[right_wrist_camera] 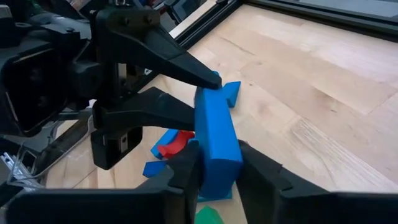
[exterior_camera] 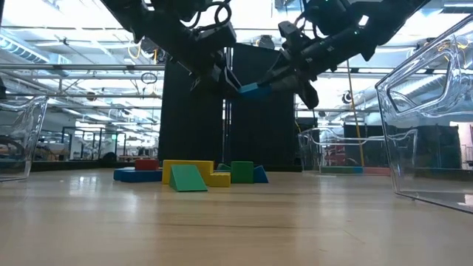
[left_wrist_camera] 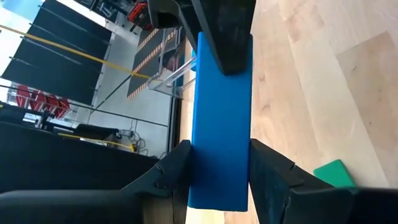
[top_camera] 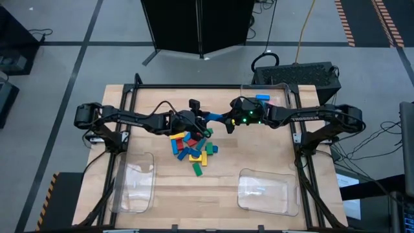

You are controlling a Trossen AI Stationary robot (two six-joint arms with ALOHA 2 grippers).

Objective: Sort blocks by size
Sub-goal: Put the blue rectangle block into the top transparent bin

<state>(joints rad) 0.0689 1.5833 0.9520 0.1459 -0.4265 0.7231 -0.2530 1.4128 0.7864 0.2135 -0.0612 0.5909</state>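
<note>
A long blue block (top_camera: 217,118) hangs in the air between my two grippers, above the table's middle; it also shows in the low view (exterior_camera: 256,89). My left gripper (top_camera: 208,118) is shut on the end toward the table's left. My right gripper (top_camera: 228,121) is shut on the end toward the table's right. A pile of blue, green, red and yellow blocks (top_camera: 191,147) lies on the wood just nearer than the grippers, and also shows in the low view (exterior_camera: 196,175). My left gripper pinches the blue block's long sides near its left end (left_wrist_camera: 200,182) between its two fingers (left_wrist_camera: 171,177). The fingers come level from the table's left and lie along the block. The block is lifted clear of the table. My right gripper pinches the blue block's right end (right_wrist_camera: 216,163) between its two fingers (right_wrist_camera: 258,171). The fingers come about level from the table's right and lie along the block. The block's other end sits between the left gripper's fingers (right_wrist_camera: 186,70).
Two clear plastic trays stand near the front edge, one at the left (top_camera: 132,184) and one at the right (top_camera: 265,191). A third clear tray (top_camera: 283,90) at the back right holds a blue block (top_camera: 262,98). Bare wood lies between the front trays.
</note>
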